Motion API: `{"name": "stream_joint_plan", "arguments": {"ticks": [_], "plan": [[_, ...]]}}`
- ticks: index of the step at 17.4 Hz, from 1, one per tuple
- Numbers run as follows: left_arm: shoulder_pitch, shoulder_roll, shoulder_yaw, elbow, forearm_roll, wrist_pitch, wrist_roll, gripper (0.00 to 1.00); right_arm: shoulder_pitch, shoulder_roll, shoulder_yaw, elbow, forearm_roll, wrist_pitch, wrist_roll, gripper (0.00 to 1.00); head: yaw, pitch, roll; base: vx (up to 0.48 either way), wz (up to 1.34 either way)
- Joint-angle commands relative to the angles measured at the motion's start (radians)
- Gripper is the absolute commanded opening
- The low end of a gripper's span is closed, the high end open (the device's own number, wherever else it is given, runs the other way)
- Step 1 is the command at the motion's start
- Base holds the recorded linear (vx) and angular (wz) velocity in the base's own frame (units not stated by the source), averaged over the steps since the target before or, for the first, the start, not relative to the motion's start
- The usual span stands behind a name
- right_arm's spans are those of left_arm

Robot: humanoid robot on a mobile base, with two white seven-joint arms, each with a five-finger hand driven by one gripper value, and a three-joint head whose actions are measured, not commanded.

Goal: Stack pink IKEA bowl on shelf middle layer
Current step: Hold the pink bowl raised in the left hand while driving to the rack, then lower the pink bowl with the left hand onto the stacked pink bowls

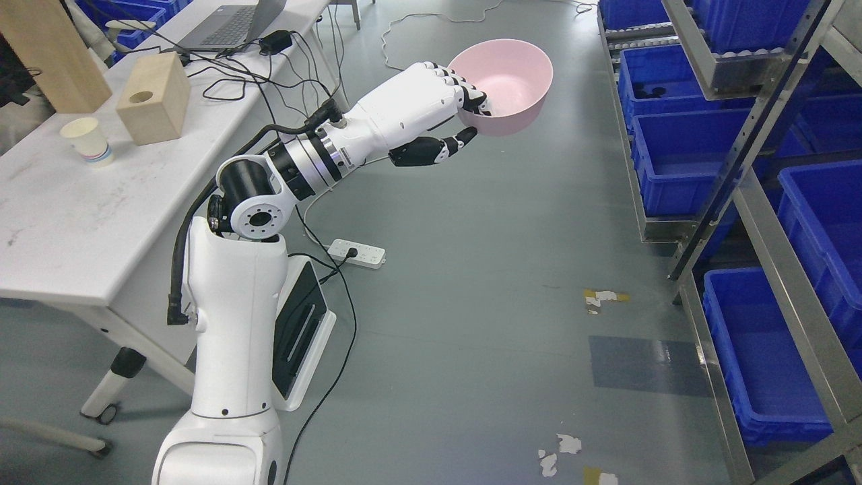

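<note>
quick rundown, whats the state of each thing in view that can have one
pink bowl: held in the air over the floor, upright, empty
left hand: shut on the bowl's near rim
paper cup: upright on the white table
wooden block: standing on the table
laptop: open
power strip: on the floor, one plug in
blue bins: on the rack, small black items seen inside one

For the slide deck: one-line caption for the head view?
Left hand holds the pink bowl by its rim over the floor, beside the shelf.
</note>
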Motion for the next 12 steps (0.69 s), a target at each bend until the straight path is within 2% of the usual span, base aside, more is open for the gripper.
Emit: {"name": "stream_joint_plan", "arguments": {"ticks": [1,6,12], "plan": [[-0.001,0.017,-0.053,0.001,0.002,0.0,0.001,0.05,0.023,-0.017,0.0,-0.017,0.0,0.0,0.001,1.0,0.0,0.0,0.0,0.142,-0.23],[0.0,0.017,-0.071,0.001,0.009,-0.001,0.001,0.05,0.023,-0.017,0.0,-0.017,0.0,0.0,0.001,1.0,0.0,0.0,0.0,0.127,-0.61],[0.0,0.017,-0.128,-0.002,0.022,-0.014,-0.001,0.05,0.023,-0.017,0.0,-0.017,0.0,0.0,0.001,1.0,0.0,0.0,0.0,0.071,-1.16]]}}
